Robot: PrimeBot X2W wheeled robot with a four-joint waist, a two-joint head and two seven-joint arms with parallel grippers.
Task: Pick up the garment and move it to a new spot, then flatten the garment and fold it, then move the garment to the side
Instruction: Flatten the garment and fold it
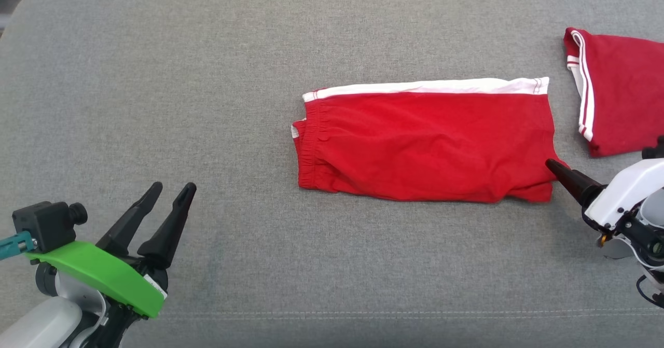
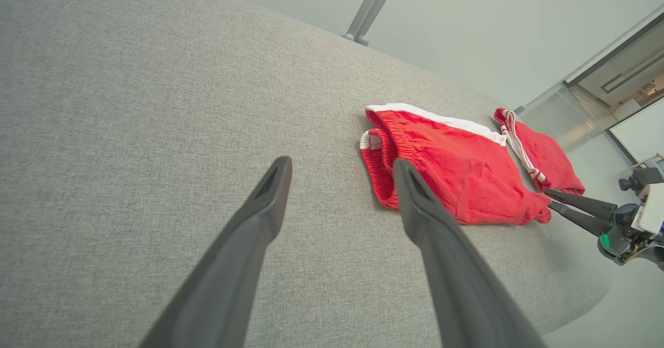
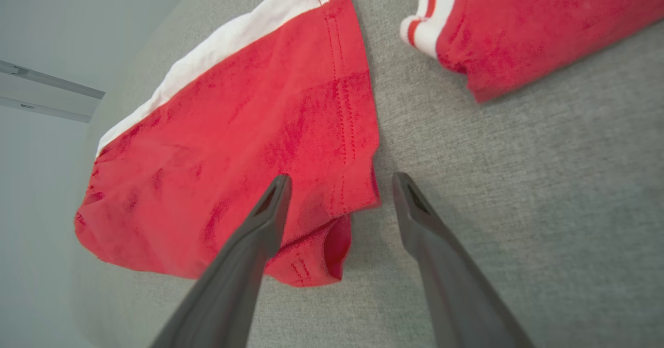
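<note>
Two red garments are seen on the grey cushion (image 1: 155,78). The shorts (image 1: 425,145) are laid flat as a long rectangle just right of centre in the head view: white band along the 12 o'clock edge, elastic waistband at 9 o'clock, leg hem at 3 o'clock. Light wrinkling is noted along the 6 o'clock edge. The hem corner at 4 o'clock is lifted into a small open loop, seen in the right wrist view. A second red piece (image 1: 617,99) with white stripes is placed at 2 o'clock from the shorts, near but not touching, and is cut by the frame edge.

The left gripper (image 1: 173,185) is held at 8 o'clock in the head view, well apart from the shorts. Its fingers are spread, nothing is between them, and bare cushion is seen beneath.

The right gripper (image 3: 341,178) is positioned at the shorts' 4 o'clock corner. Its fingers are spread wide and nothing is clamped. In its wrist view one finger (image 3: 262,223) is overlaid on the hem corner, while the other is over bare cushion just beside the hem edge. Contact with the fabric cannot be confirmed. In the left wrist view the two fingers are seen stacked one above the other, tips just beside that corner.
</note>
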